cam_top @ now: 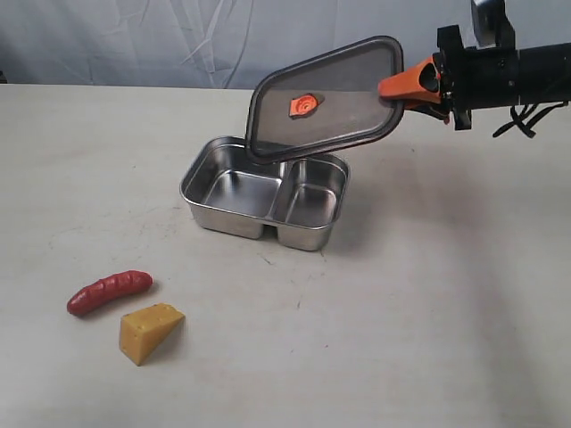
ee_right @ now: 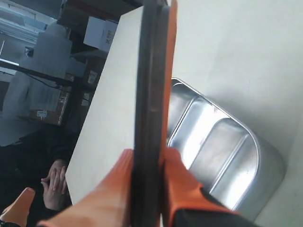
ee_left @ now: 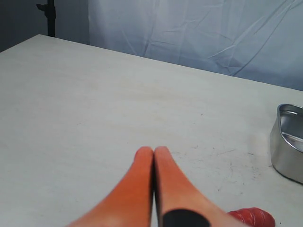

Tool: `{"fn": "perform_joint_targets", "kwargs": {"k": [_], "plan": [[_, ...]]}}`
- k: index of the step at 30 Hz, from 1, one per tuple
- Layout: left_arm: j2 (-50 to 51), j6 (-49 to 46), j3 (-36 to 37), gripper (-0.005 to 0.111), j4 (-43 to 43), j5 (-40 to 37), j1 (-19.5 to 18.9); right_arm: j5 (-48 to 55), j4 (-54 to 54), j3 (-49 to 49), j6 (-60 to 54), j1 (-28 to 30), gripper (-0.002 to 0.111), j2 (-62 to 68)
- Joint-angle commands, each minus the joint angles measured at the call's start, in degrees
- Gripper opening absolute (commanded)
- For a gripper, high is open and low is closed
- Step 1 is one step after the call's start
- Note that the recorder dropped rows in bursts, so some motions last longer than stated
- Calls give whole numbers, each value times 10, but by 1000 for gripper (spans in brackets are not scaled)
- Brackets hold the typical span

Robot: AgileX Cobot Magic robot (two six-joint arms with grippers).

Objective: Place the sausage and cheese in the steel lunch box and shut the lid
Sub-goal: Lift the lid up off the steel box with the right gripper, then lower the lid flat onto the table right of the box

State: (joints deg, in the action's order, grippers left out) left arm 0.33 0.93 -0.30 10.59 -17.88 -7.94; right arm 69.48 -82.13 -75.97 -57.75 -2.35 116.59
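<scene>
Gripped edge-on by the right gripper (cam_top: 412, 87), the lid (cam_top: 326, 98) is held tilted above the steel lunch box (cam_top: 265, 192) so both compartments stay accessible, while the sausage (cam_top: 109, 292) and cheese (cam_top: 150, 331) lie together at near left, beside the clenched, empty left gripper (ee_left: 152, 156).

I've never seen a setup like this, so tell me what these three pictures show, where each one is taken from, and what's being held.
This is a two-armed robot at a pale table. One picture looks at the whole scene; the other two come from cameras on each wrist. The right gripper, with orange fingers, pinches the edge of a dark lid, holding it tilted above an open steel lunch box whose two compartments are empty. A red sausage and a cheese wedge lie on the table. The left gripper is shut, holding nothing.
</scene>
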Motion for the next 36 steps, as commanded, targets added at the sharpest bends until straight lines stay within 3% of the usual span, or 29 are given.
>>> {"fn": "perform_joint_targets", "kwargs": {"k": [1,5,12,22,26,31,36], "plan": [[-3,0,3,0,-2,7,-1,5,4,-24,-19,23,-1,-35],[-3,0,3,0,-2,7,-1,5,77,-70,-19,43,-1,-76],[-3,0,3,0,-2,7,-1,-10,347,-156,13,46,-1,-156],[-3,0,3,0,-2,7,-1,5,575,-163,104,38,-1,-272],[-3,0,3,0,-2,7,-1,5,729,-162,173,-47,-1,-294],[-3,0,3,0,-2,7,-1,5,821,-75,230,-187,-1,-281],[-3,0,3,0,-2,7,-1,5,883,6,293,-282,-1,-273]]}}
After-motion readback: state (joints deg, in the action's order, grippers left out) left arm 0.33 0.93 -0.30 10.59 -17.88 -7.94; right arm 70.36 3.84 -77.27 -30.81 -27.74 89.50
